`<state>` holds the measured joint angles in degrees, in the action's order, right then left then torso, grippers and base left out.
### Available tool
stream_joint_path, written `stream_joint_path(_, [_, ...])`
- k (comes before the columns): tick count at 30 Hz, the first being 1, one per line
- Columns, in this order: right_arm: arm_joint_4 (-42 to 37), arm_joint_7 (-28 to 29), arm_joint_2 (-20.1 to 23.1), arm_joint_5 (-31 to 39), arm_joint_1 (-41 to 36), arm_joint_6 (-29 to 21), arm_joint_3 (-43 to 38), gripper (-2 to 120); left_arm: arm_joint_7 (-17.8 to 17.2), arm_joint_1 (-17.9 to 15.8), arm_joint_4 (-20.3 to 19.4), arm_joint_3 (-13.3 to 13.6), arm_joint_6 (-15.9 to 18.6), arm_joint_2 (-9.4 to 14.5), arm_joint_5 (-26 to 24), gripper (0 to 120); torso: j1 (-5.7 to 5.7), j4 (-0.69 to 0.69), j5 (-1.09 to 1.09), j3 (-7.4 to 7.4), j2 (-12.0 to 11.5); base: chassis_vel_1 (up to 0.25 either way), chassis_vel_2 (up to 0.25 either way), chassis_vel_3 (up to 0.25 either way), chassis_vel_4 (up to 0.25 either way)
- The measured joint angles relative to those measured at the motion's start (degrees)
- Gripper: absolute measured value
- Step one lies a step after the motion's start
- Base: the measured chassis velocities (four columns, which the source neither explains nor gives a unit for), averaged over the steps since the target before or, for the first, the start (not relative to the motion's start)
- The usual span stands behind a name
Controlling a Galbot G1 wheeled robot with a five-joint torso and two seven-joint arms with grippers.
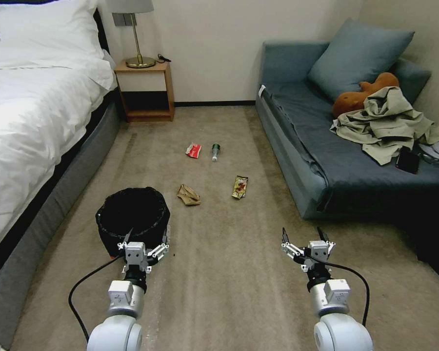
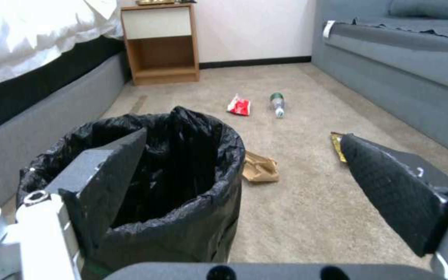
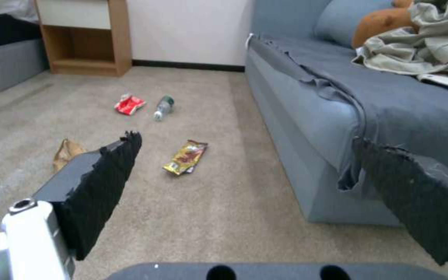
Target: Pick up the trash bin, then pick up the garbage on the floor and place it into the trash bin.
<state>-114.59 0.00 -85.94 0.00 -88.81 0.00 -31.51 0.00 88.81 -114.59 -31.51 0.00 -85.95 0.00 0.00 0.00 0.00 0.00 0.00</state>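
Note:
The trash bin (image 1: 131, 214), low and lined with a black bag, stands on the carpet beside the bed. My left gripper (image 1: 148, 235) is open at the bin's near right rim; in the left wrist view (image 2: 245, 135) one finger hangs over the bin (image 2: 182, 171) opening and the other outside it. My right gripper (image 1: 303, 235) is open and empty above bare carpet. The garbage lies farther ahead: a brown paper wad (image 1: 188, 195), a red-and-white wrapper (image 1: 193, 150), a small bottle (image 1: 215, 151) and a gold-brown snack packet (image 1: 240, 186).
A white bed (image 1: 29, 112) runs along the left and a blue sofa (image 1: 322, 165) along the right, carrying a beige shirt (image 1: 385, 122) and a brown plush toy (image 1: 361, 95). A wooden nightstand (image 1: 145, 90) with a lamp stands at the far wall.

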Motion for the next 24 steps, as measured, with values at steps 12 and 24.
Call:
stream_joint_path(12, [0.0, 0.0, 0.0, 0.0, 0.0, 0.0, 0.0, 100, 0.0, 0.0, 0.0, 0.0, 0.0, 0.0, 0.0, 100, 0.0, 0.0, 0.0, 0.0, 0.0, 0.0, 0.0, 0.0, 0.0])
stream_joint_path(24, [0.0, 0.0, 0.0, 0.01, 0.0, 0.0, 0.0, 100, -0.63, -1.84, 0.31, -0.23, 1.91, 0.91, -2.23, 100, 0.0, 0.01, -0.01, 0.0, 0.0, 0.0, 0.0, 0.0, 0.0])
